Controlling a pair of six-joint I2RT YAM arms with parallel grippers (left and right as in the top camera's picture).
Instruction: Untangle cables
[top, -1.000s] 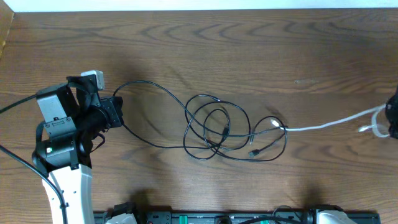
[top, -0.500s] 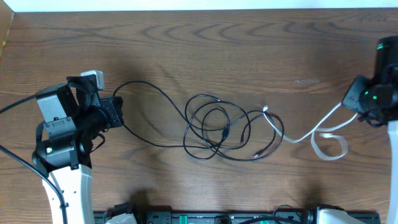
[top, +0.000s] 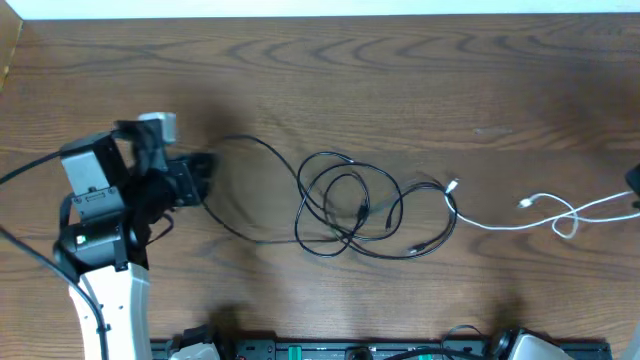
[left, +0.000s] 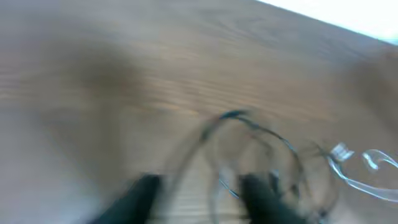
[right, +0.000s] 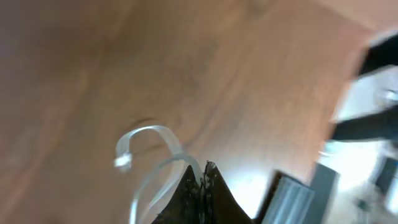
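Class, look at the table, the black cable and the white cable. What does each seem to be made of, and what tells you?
The table: wood or wood-look laminate, matte brown; grain shows. The black cable: probably rubber or plastic sheath, dull; it lies in soft loops. The white cable: likely plastic-coated, smooth-looking; it curves freely.

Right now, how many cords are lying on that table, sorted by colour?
White cord: 1
Black cord: at least 1; its coils overlap too much to tell whether they are one cord or more
Total: at least 2
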